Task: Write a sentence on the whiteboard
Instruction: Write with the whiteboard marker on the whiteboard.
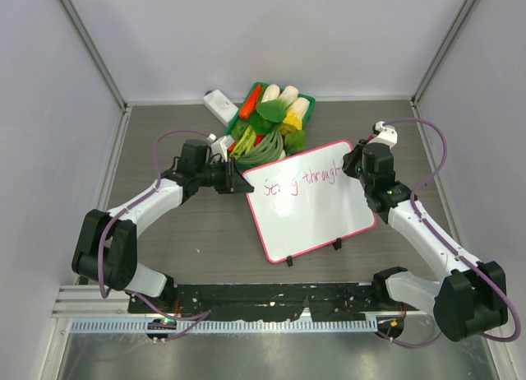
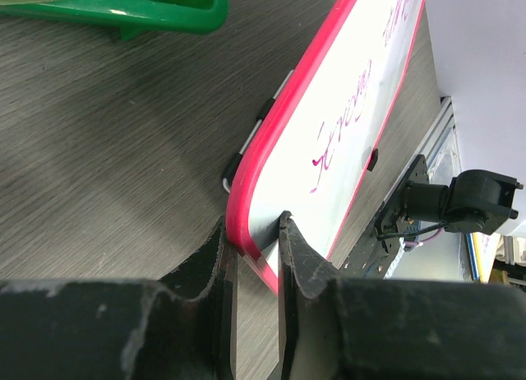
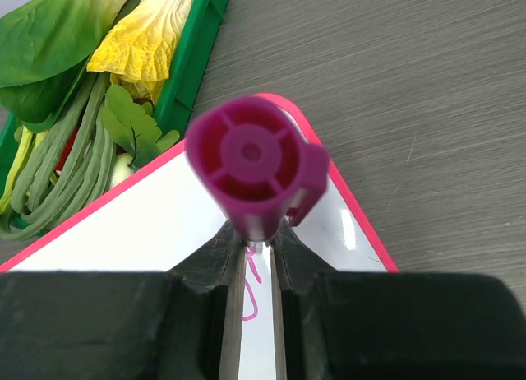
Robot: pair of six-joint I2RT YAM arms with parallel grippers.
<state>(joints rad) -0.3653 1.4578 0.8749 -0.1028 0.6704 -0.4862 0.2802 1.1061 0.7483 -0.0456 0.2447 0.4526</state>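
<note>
I observed the flat white whiteboard with a pink-red rim on the grey wood-grain tabletop, just beside the green plastic vegetable basket. The left jaws clamped its corner rim. The right jaws gripped a magenta marker above the magenta handwritten sentence.

My right gripper clamps a magenta marker, whose clip end faces the camera, blurred. Under it is a corner of the whiteboard, pink rim, on the grey wood-grain table. A magenta stroke shows between my fingers. Upper left, just beside the board, is a green basket with green beans and a yellow cabbage leaf.
</note>
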